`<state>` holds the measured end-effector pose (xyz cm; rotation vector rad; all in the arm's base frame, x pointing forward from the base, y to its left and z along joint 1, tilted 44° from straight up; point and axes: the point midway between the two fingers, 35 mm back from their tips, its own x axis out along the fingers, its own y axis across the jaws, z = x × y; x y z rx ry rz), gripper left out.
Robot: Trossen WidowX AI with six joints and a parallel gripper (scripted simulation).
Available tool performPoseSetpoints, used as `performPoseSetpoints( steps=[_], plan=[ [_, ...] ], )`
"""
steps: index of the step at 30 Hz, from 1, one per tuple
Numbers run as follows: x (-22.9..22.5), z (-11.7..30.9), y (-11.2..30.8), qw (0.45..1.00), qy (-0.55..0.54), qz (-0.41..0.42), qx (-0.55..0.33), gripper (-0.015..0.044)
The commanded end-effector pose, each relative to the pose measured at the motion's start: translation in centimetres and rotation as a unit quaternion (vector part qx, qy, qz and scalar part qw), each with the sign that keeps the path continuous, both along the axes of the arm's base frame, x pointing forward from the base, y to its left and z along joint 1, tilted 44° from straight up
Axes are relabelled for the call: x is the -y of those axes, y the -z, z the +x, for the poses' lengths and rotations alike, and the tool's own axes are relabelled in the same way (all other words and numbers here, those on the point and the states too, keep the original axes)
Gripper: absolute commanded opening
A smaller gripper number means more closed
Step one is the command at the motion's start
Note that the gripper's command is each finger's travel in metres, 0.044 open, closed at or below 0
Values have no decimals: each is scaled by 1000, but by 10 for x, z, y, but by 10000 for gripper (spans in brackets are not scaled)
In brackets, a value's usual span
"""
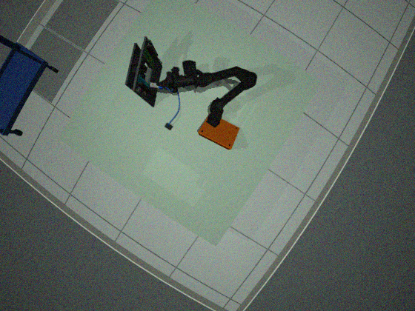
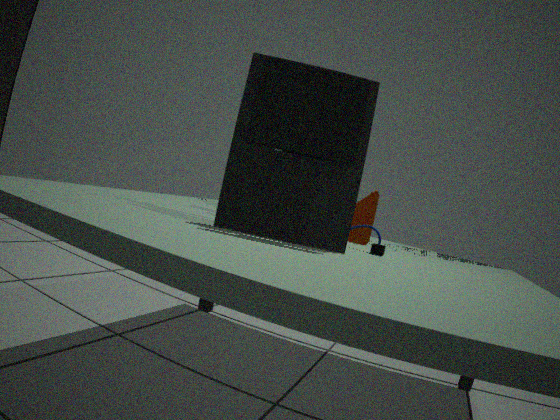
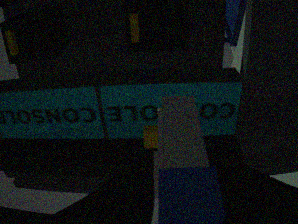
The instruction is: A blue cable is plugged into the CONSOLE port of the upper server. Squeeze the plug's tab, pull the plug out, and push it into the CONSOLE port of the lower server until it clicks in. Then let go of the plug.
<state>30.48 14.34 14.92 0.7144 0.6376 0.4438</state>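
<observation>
My gripper [image 1: 159,84] [image 3: 180,163] is shut on the cable's pale plug [image 1: 153,85] [image 3: 180,132], with the blue boot [image 3: 190,195] behind it. The plug stands in front of a teal strip marked CONSOLE [image 3: 130,112] and hides the middle of its word. A second CONSOLE label [image 3: 47,114] is beside it, to the left. Both read upside down. No port opening shows clearly, and I cannot tell the plug's depth or which server it faces. The dark rack [image 1: 148,97] [image 2: 300,120] holds the servers; the exterior camera sees only its back. The blue cable [image 1: 179,105] [image 2: 378,235] hangs from the plug.
The cable's far end is at a small black block [image 1: 169,126] [image 2: 377,249] on the pale green table [image 1: 122,148] [image 2: 450,295]. The orange base plate [image 1: 222,136] [image 2: 366,220] carries the arm. A blue cart [image 1: 15,81] stands at the left.
</observation>
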Motion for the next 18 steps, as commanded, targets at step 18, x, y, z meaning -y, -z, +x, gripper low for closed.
performPoseSetpoints(
  steps=[18],
  plan=[
    [-4, 10, -1, 1000, -5, 0, 2, 0]
  ],
)
